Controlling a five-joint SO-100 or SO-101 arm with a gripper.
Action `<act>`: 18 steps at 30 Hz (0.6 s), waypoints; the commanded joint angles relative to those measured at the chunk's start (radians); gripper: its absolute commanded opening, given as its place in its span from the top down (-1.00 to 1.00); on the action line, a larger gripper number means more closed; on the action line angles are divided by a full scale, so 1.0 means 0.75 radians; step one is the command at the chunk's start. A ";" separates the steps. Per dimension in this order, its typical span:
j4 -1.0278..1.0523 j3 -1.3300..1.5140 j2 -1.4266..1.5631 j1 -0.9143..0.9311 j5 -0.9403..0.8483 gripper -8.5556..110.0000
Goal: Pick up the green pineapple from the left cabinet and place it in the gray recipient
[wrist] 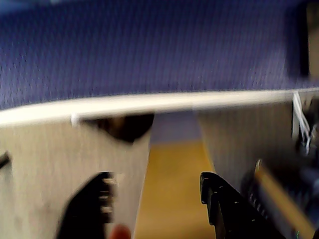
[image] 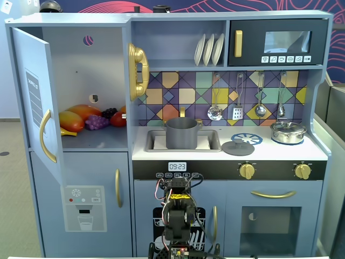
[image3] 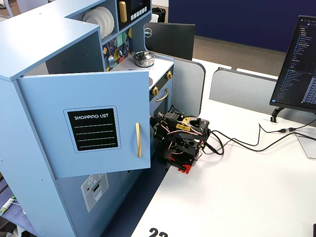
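Observation:
The left cabinet point(image: 81, 70) is light blue, and its door point(image: 35, 97) with a gold handle is swung open; the door also shows in a fixed view point(image3: 94, 128). No green pineapple shows on its shelf; it is hidden or out of view. The gray recipient point(image: 181, 133) stands in the sink. My arm point(image: 180, 213) is folded low in front of the kitchen, far below the shelf, also seen from the side point(image3: 181, 140). In the blurred wrist view my gripper point(wrist: 157, 196) is open and empty, with floor and panels beyond it.
An orange-yellow mango point(image: 78, 115), purple grapes point(image: 97, 122) and a red fruit point(image: 118, 118) lie on the shelf. A flat gray lid point(image: 237, 147) and a shiny lidded pot point(image: 288, 131) sit on the counter. Cables point(image3: 237, 140) and a monitor point(image3: 296, 59) are on the white desk.

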 commanded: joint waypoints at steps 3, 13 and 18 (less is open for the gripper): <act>0.311 -0.006 0.164 0.047 0.037 0.70; 0.376 -0.006 0.295 0.106 0.092 0.65; 0.376 -0.006 0.297 0.082 0.092 0.65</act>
